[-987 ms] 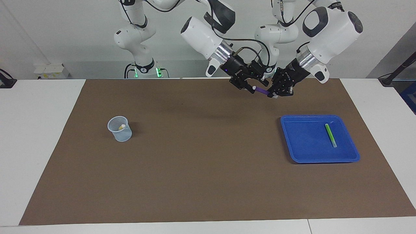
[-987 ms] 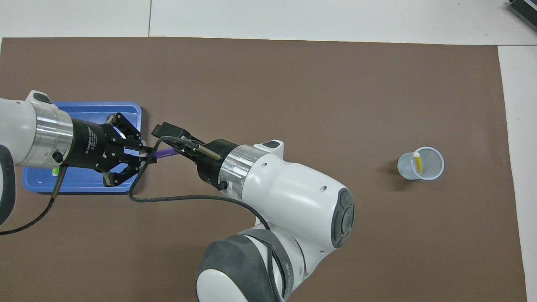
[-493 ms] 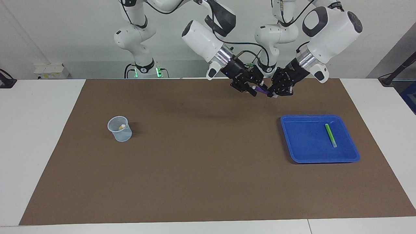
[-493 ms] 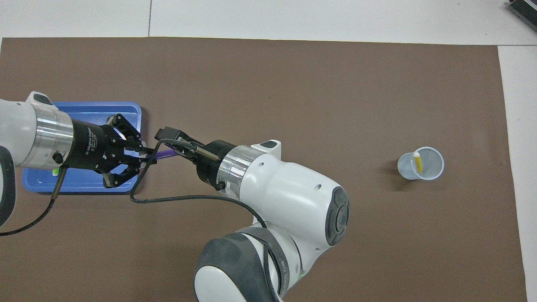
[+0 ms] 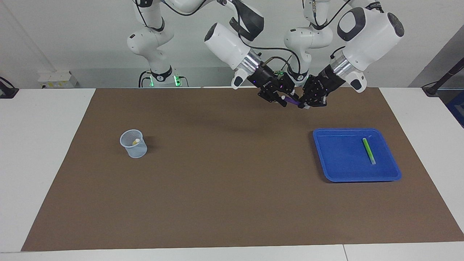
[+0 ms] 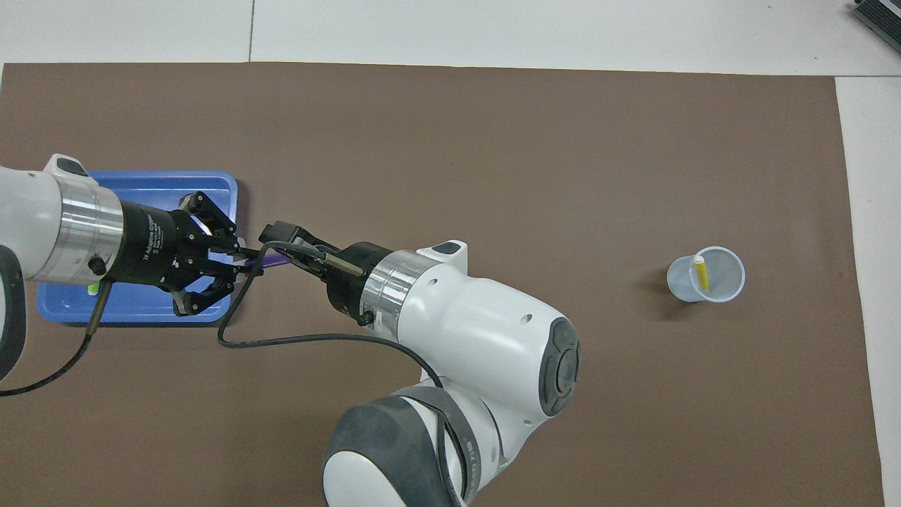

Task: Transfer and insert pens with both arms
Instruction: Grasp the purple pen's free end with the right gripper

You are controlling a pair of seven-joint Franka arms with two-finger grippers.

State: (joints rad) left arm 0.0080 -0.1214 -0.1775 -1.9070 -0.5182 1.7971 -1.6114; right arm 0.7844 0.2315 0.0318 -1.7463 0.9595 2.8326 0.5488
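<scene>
slim purple marker pen (image 5: 291, 101) aloft between both grippers over the brown mat (image 5: 224, 174), beside the blue tray. left gripper (image 5: 306, 105) clamped on one end; right gripper (image 5: 282, 100) around the other, grip perhaps not firm, cannot tell. green pen (image 5: 369, 150) in blue tray (image 5: 337, 170); yellow pen (image 6: 700, 272) in clear cup (image 6: 728, 282).

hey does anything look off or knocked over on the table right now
Nothing stands out. The cup stands upright with the yellow pen inside, the green pen lies in the blue tray, and both tools meet at the purple pen in the air.
</scene>
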